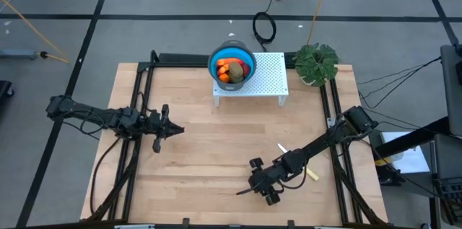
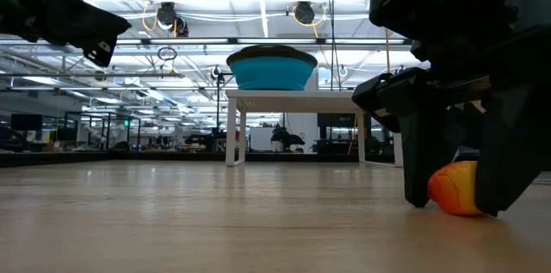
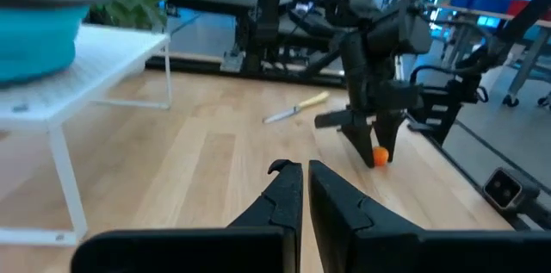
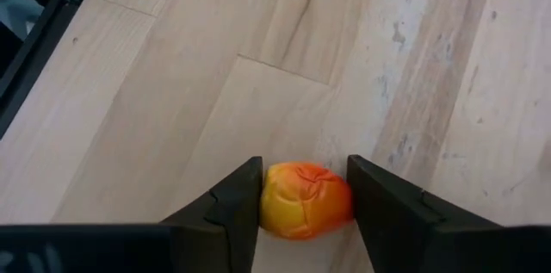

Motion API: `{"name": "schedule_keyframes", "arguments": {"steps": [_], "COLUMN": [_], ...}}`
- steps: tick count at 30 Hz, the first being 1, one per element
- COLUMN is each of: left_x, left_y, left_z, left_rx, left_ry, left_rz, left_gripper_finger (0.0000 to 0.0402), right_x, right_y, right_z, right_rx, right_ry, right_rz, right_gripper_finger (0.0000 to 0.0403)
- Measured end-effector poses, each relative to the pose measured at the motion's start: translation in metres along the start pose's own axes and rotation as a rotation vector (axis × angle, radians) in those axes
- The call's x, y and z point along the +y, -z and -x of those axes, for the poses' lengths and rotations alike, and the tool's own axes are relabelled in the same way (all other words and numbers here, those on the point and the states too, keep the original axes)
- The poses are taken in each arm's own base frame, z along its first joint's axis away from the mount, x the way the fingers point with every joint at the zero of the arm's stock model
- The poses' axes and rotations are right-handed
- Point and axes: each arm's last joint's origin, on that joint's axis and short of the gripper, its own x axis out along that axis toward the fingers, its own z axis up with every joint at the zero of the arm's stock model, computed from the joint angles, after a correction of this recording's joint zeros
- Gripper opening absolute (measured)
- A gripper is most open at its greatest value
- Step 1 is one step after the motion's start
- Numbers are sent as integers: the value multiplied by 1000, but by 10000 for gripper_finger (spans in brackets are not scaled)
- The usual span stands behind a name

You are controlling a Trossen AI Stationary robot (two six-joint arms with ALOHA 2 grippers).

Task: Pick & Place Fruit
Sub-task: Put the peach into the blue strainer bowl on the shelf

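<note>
Right wrist view: the right gripper (image 4: pixel 303 189) holds a red-yellow fruit (image 4: pixel 306 200) between its fingers, low on the table (image 4: pixel 172 92). The left gripper (image 3: pixel 304 189), fingers nearly together, hangs well apart; more fruit fills the bowl (image 1: pixel 232 63).

1. the bench (image 1: pixel 216 149) is pale wood planks, smooth and matt, with visible grain and a few grey streaks.
2. the red-yellow fruit (image 4: pixel 306 200) looks like soft plastic, slightly glossy, its skin creased.
3. the right gripper (image 4: pixel 303 189) has matt black plastic-looking jaws.
4. the blue bowl (image 1: pixel 232 63) seems smooth plastic with a grey rim.
5. the white stand (image 1: pixel 268 77) is perforated, painted metal by the look.
</note>
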Motion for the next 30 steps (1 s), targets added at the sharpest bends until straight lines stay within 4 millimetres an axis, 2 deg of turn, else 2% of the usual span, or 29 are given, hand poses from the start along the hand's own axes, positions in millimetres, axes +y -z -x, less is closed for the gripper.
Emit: {"name": "schedule_keyframes", "arguments": {"steps": [10,15,19,30], "left_x": [0,0,0,0], "left_y": [-1,-1,-1,0], "left_z": [0,0,0,0], "left_rx": [-12,-11,-8,-5], "left_ry": [3,3,3,2], "left_rz": [-14,-12,-12,-16], "left_gripper_finger": [21,21,21,21], "right_x": [-3,-7,-12,-35], "right_y": [-9,-19,-31,-71], "right_z": [15,29,40,72], "right_rx": [-48,-119,-214,-616], "right_ry": [-3,-3,-4,-5], "right_rz": [-27,-35,-45,-78], "right_gripper_finger": [154,150,150,149]}}
